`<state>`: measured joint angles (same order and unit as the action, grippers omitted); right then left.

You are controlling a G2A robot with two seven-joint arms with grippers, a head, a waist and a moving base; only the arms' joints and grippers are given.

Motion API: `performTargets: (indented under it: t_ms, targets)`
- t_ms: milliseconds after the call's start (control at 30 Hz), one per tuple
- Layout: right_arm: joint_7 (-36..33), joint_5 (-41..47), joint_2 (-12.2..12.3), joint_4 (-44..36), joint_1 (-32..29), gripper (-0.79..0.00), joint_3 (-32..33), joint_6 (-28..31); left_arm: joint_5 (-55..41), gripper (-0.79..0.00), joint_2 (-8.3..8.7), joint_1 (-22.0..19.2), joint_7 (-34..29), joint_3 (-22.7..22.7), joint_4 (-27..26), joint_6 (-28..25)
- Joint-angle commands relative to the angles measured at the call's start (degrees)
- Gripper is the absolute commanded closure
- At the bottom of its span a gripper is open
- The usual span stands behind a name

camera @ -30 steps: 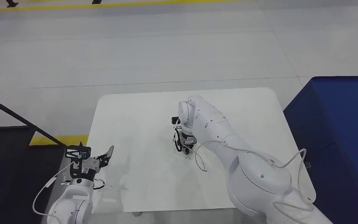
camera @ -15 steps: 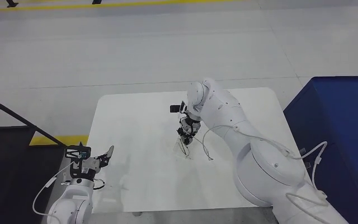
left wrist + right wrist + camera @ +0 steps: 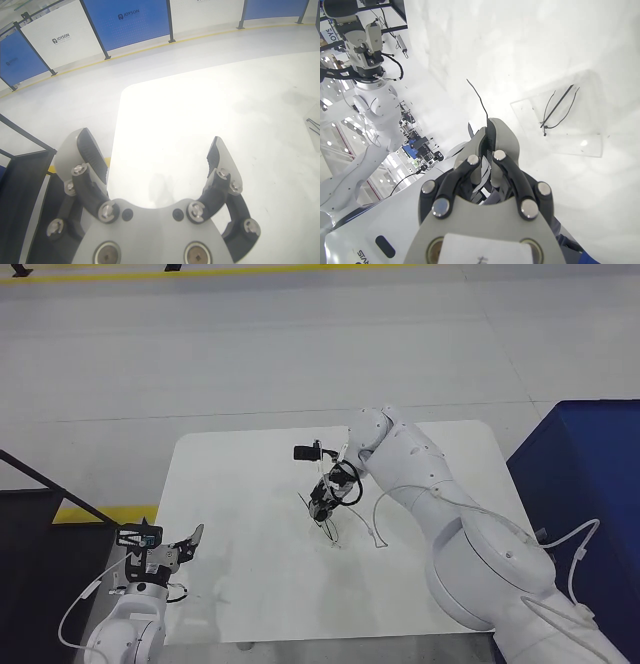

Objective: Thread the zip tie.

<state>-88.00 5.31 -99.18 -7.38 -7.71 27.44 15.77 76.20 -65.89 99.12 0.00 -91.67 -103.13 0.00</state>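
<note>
My right gripper (image 3: 488,125) is shut on a thin black zip tie (image 3: 480,100) whose free end sticks out past the fingertips. From above, the right gripper (image 3: 322,504) hangs over the middle of the white table (image 3: 240,594), with the zip tie (image 3: 306,502) pointing left. Just below it sits a clear tray (image 3: 585,147) holding more black zip ties (image 3: 557,110). My left gripper (image 3: 150,145) is open with nothing between its fingers; it is at the table's front left corner (image 3: 190,539), far from the tie.
The clear tray (image 3: 335,534) lies near the table's centre and appears at the far edge of the left wrist view (image 3: 312,120). A blue bin (image 3: 590,504) stands off the table's right side. A black frame (image 3: 40,484) runs along the left.
The right arm has lifted off the tray and swung toward the table's far side, turning its wrist, with the zip tie held in its fingers. The left arm has stayed put.
</note>
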Motion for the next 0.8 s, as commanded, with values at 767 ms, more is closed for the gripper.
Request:
performTargets:
  t_ms: [767]
  targets:
    - [6.16, 13.18, 7.28, -18.22, -7.28, 0.0, 8.92, 6.68, -21.21, -0.785, 0.03, 2.38, -14.67, -0.1, -5.65, -12.82]
